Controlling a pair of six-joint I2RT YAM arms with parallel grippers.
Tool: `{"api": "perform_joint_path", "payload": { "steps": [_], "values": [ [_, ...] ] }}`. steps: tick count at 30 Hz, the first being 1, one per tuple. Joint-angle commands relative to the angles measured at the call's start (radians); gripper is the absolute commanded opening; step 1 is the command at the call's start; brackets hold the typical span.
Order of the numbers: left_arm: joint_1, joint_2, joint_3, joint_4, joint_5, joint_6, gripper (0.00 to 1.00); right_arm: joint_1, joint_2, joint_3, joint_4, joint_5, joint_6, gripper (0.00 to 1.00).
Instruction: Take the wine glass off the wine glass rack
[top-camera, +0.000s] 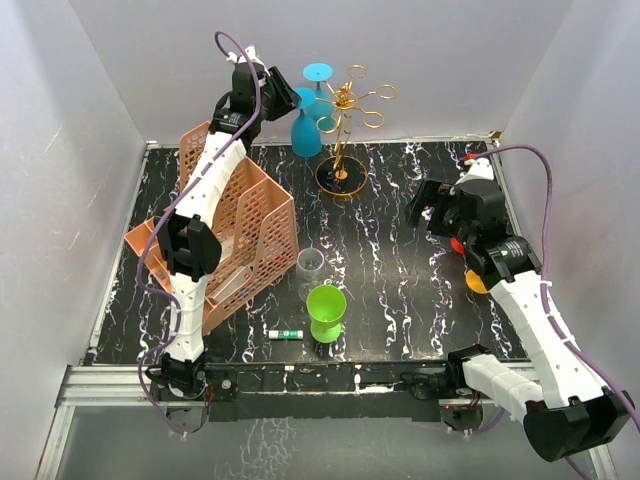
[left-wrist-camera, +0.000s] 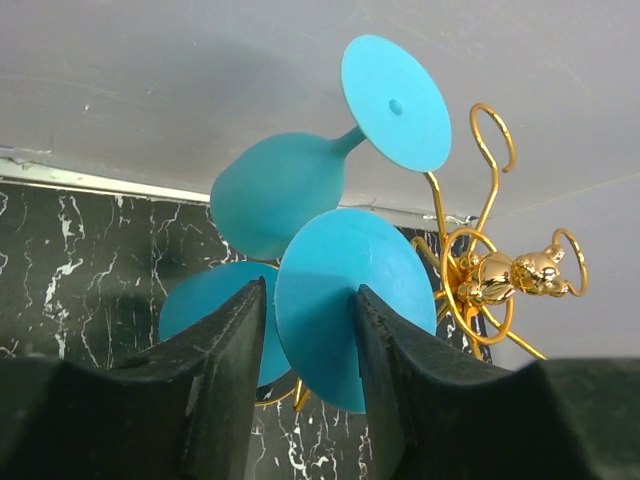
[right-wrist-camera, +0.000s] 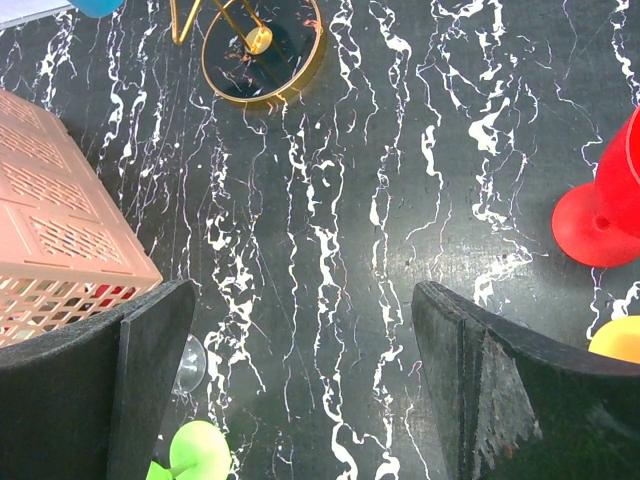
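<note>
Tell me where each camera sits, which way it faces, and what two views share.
Top external: above and behind the bases, looking down on the table; left arm and right arm show.
Left wrist: on the raised left arm, facing the wine glass rack; left pincer fingers flank a blue wine glass.
Right wrist: looking down at the table between the open right pincer fingers.
Shared: top and right wrist views both show the rack's ring base.

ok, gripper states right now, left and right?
Left gripper: jaws either side of a blue wine glass, grip cannot be told.
Right gripper: open, holding nothing.
</note>
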Motion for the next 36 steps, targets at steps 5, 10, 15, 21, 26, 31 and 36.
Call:
{"api": "perform_joint_path", "payload": {
  "steps": [5,10,15,21,26,31,36],
  "values": [
    [0.010,-0.003,0.063,0.024,0.026,-0.010,0.29,0.004,-0.001,0.021,0.042,0.008,-0.007,0.99],
    [0.011,-0.009,0.066,0.029,0.019,-0.012,0.19,0.006,0.002,0.026,0.042,0.008,-0.007,0.99],
    [0.011,-0.010,0.066,0.036,0.021,-0.018,0.16,0.006,0.005,0.024,0.042,0.006,-0.007,0.99],
    [0.016,-0.010,0.066,0.059,0.035,-0.060,0.08,0.006,0.003,0.020,0.042,0.010,-0.006,0.99],
    [0.018,-0.012,0.061,0.108,0.069,-0.134,0.03,0.006,0.002,0.018,0.042,0.010,-0.006,0.99],
    [0.021,-0.017,0.057,0.142,0.105,-0.204,0.00,0.005,-0.003,0.016,0.042,0.014,-0.006,0.99],
    [0.021,-0.027,0.031,0.180,0.146,-0.278,0.00,0.005,-0.007,0.014,0.042,0.011,-0.006,0.99]
  ]
}}
